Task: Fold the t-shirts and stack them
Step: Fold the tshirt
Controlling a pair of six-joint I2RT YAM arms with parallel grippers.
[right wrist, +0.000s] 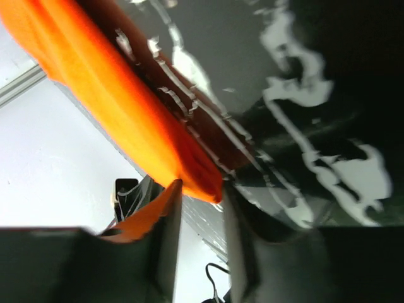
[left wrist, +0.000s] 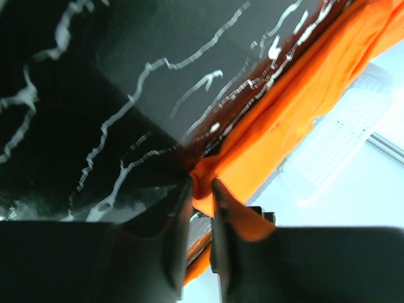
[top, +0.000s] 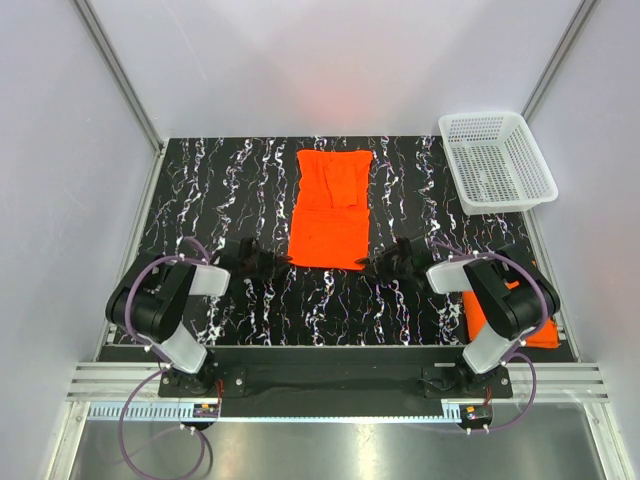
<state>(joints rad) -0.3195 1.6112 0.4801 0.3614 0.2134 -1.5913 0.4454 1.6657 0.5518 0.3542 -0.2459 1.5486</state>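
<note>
The left gripper has its jaws drawn close together on the near left corner of the t-shirt. In the left wrist view a bunched fold of orange cloth fills the narrow gap between the two dark fingers and touches both of them. The right gripper sits at the near right corner of the same garment. Its jaws stand wider, and the tip of the cloth lies in their mouth. A flap of orange runs down along one finger, with a light gap showing below the tip. Whether this corner is pinched tight cannot be told.

The t-shirt lies flat in the middle of the black, white-veined table as a long folded rectangle, with a smaller folded part on its far half.

Only the top view shows both arms reaching inward from either side to the near hem. It also shows a second t-shirt lying folded at the near right edge of the table, partly under the right arm, and a white mesh basket at the far right corner. The wrist views alone show how the cloth sits between the fingers, since from above the fingertips are dark shapes against the dark table.
</note>
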